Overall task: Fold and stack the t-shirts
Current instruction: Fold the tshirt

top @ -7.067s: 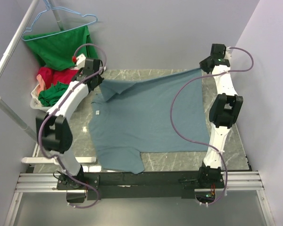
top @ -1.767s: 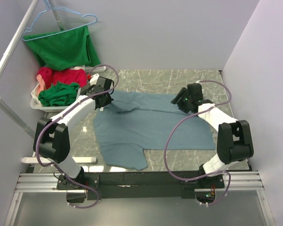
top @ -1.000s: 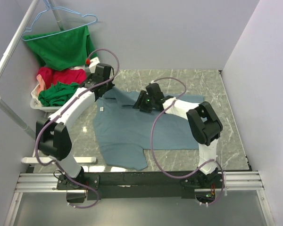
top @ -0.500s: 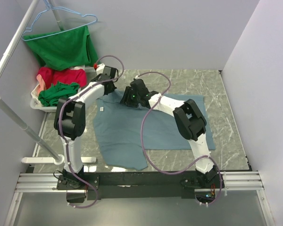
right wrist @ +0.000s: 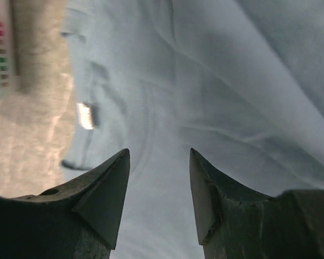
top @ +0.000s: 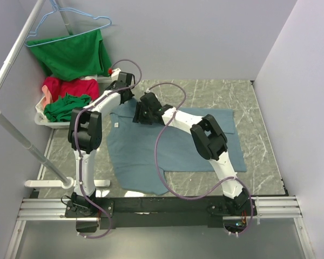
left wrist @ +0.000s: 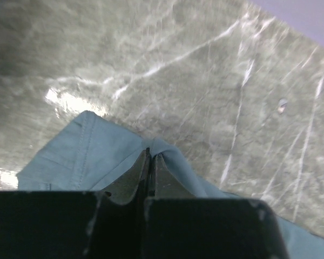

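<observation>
A dusty grey-blue t-shirt (top: 173, 145) lies spread on the marble table. My left gripper (top: 123, 99) is at the shirt's far left corner; in the left wrist view its jaws (left wrist: 149, 154) are shut on a raised fold of the blue cloth (left wrist: 97, 145). My right gripper (top: 140, 116) hovers open just to the right of it, near the collar. The right wrist view shows nothing between its fingers (right wrist: 159, 154), only blue cloth (right wrist: 232, 81) and a white neck tag (right wrist: 86, 116) below. Red (top: 62, 86) and dark green (top: 65, 105) t-shirts lie heaped at the left.
A white basket (top: 40, 116) at the table's left edge holds the red and green shirts. A bright green shirt (top: 70, 51) hangs on a blue hanger above it. A white rack pole (top: 11, 129) slants along the left. Walls close the back and right.
My right gripper has swept left across the shirt to the collar, close beside the left gripper. The left arm has folded in, its gripper still shut on the corner.
</observation>
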Robot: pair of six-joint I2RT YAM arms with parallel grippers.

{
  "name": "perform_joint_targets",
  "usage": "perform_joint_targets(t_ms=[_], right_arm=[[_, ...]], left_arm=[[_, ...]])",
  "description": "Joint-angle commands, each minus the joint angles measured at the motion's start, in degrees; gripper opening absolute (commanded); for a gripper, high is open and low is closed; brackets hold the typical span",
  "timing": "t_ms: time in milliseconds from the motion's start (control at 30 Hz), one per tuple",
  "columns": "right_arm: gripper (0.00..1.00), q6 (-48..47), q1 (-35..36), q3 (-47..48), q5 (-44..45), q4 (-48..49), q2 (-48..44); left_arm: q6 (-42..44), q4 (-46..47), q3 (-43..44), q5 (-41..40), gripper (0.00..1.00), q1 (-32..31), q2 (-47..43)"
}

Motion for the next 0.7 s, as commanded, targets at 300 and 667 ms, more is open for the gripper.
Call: perform_joint_targets(t_ms=[300, 667], right_arm=[[0.55, -2.37, -0.06, 7.61, 9.39, -2.82, 5.15], [0.36, -0.78, -0.14, 11.39, 10.36, -5.2, 8.75]], left_arm=[[0.36, 2.0, -1.92, 2.27, 0.01, -0.19, 2.71], [0.54, 2.26, -3.85, 2.18, 0.01, -0.1, 1.92]])
